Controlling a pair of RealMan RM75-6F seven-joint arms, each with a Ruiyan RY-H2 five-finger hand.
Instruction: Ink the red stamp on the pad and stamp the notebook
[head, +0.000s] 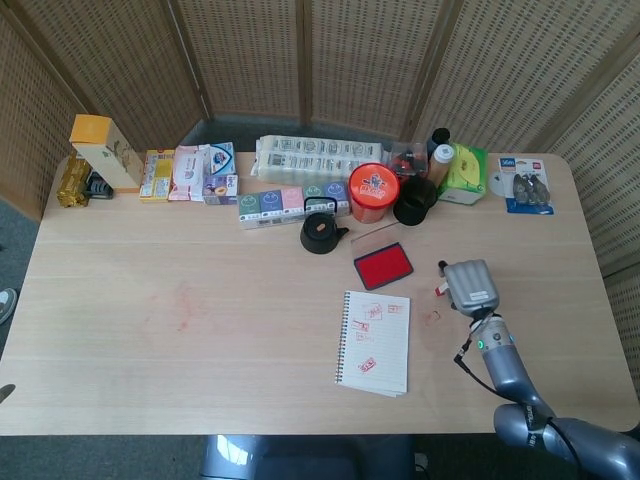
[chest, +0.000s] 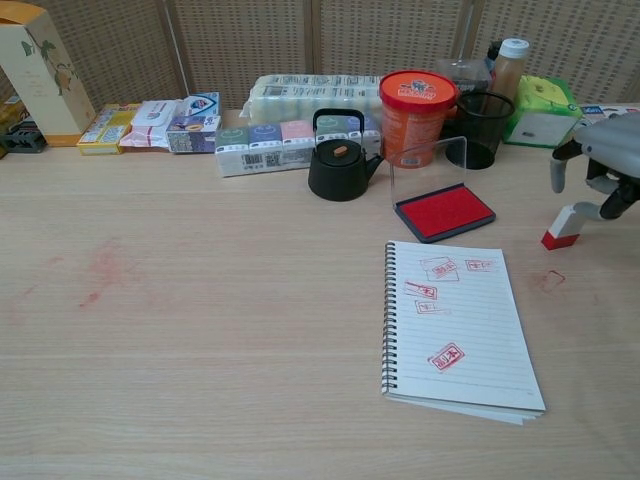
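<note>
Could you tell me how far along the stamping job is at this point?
Picked up: the right hand holds the red stamp, lifted just off the table. The ink pad lies open, not yet reached. The notebook already carries several red marks; inking and a fresh stamp remain.

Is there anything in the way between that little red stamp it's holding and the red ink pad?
Nothing visible. The right hand holds the stamp just right of the pad, with only bare table between them. The pad's clear lid stands open behind it.

No legible text, packaging print along the table's back too small, notebook (chest: 455, 320) stamp marks perhaps characters, unreadable
</note>
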